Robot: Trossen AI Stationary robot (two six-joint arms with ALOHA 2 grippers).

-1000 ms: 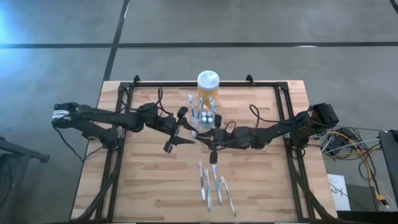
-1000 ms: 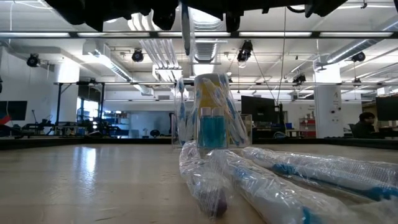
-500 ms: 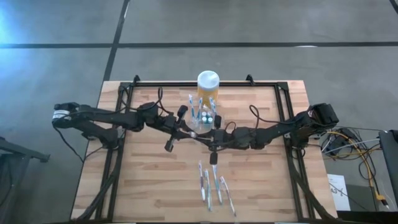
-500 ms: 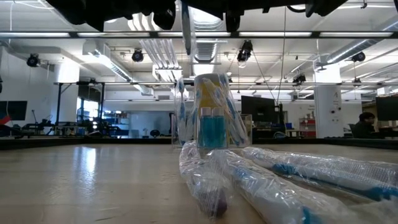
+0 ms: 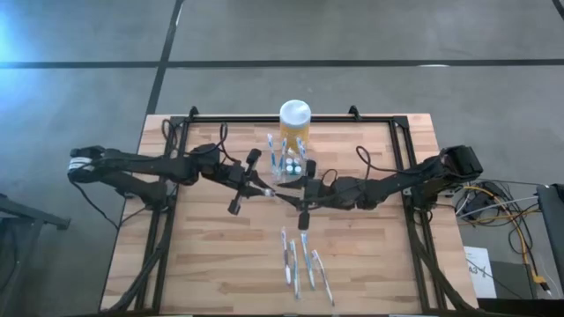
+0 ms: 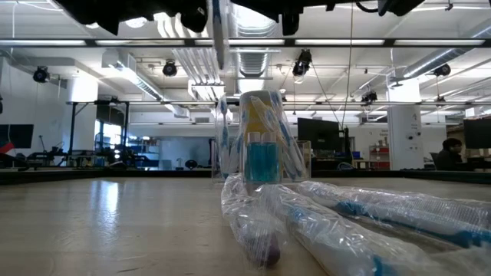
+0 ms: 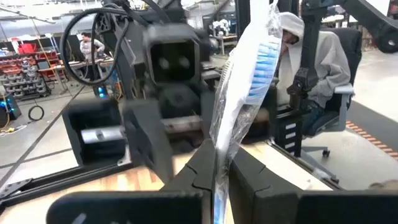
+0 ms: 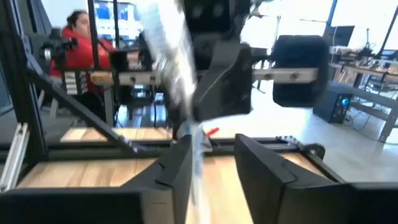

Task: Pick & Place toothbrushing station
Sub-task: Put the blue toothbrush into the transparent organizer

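The toothbrushing station (image 5: pixel 289 167), a clear holder with several toothbrushes standing in it, rests on the table in front of a yellow jar with a white lid (image 5: pixel 294 114); the low view shows it mid-table (image 6: pixel 261 161). High above the table centre my left gripper (image 5: pixel 267 188) is shut on a plastic-wrapped toothbrush (image 7: pixel 245 81). My right gripper (image 5: pixel 295 195) faces it from the right, fingers open (image 8: pixel 214 168). The wrapper (image 8: pixel 171 56) runs down beside one of them. My left gripper pinches the wrapped toothbrush by its handle (image 7: pixel 216 163) between its two fingers. The fingers come level from the table's left and lie across it. The brush stands roughly upright, bristle end up, its lower end (image 6: pixel 218 34) hanging clear of the table. My right gripper: the wrapper's lower part (image 8: pixel 196 155) lies close along one finger; I cannot tell whether it touches.
Several more wrapped toothbrushes (image 5: pixel 304 264) lie on the wood toward the near edge, large in the low view (image 6: pixel 322 222). A black frame (image 5: pixel 264 117) runs round the table's edges. A seated person (image 7: pixel 311 68) shows beyond the table.
My left gripper has shut on the wrapped toothbrush that the right gripper was holding up. My right gripper has then opened. The toothbrush has shifted slightly toward the table's left with the left gripper, staying upright and clear of the table.
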